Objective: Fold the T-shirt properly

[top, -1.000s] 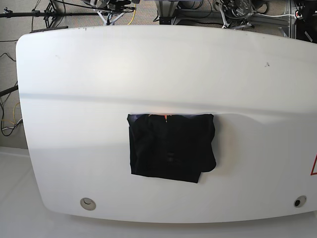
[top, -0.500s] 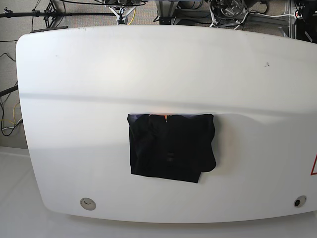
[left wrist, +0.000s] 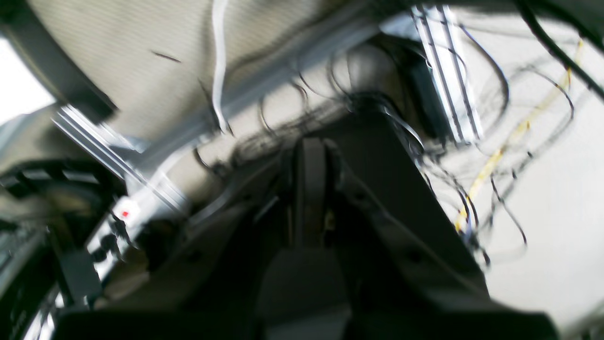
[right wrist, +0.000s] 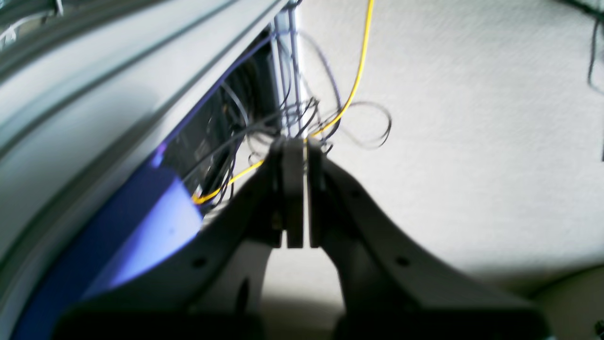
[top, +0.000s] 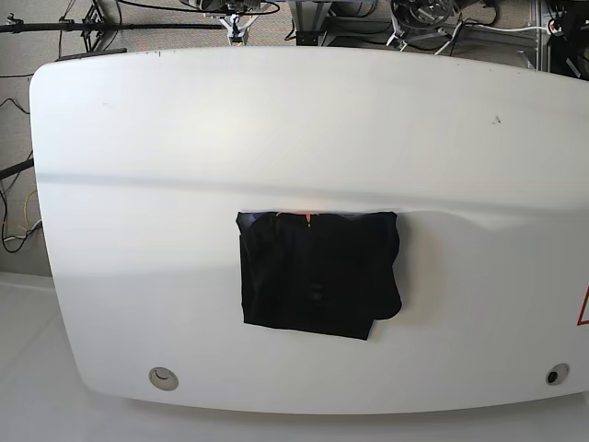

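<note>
The T-shirt (top: 317,273) lies folded into a compact black rectangle near the middle of the white table (top: 184,166), a small orange tag (top: 306,217) showing at its far edge. Both arms are pulled back beyond the table's far edge, away from the cloth. In the left wrist view my left gripper (left wrist: 309,156) is shut with nothing in it, facing cables and metal rails. My right gripper (right wrist: 295,146) is shut and empty too, its pads pressed together over grey carpet and a yellow cable.
Aluminium frame rails (top: 497,37), tripod legs (top: 55,28) and tangled cables (top: 423,14) crowd the floor behind the table's far edge. Two round holes (top: 164,377) sit near the table's front edge. Cables (top: 14,221) trail on the floor at the left.
The arm parts at the top edge of the base view have shifted slightly. The T-shirt has not moved.
</note>
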`<state>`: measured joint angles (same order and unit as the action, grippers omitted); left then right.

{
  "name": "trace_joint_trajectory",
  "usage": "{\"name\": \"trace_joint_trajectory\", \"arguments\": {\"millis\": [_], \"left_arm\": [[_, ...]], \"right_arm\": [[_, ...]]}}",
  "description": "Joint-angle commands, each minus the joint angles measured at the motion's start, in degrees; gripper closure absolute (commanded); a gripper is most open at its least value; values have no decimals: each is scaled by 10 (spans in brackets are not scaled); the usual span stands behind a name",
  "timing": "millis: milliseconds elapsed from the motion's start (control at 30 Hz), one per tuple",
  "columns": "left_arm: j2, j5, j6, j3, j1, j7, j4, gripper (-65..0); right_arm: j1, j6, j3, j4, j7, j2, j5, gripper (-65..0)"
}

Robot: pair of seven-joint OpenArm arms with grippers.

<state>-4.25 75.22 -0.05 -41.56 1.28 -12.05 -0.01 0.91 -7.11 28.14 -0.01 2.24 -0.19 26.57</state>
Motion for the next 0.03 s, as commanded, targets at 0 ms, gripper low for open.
{"name": "trace_joint_trajectory", "arguments": {"millis": [0], "left_arm": [[-5,2,2,2,-4,-2,0,0]], "right_arm": [[-1,-1,0,0,2,3,-5,0]]}}
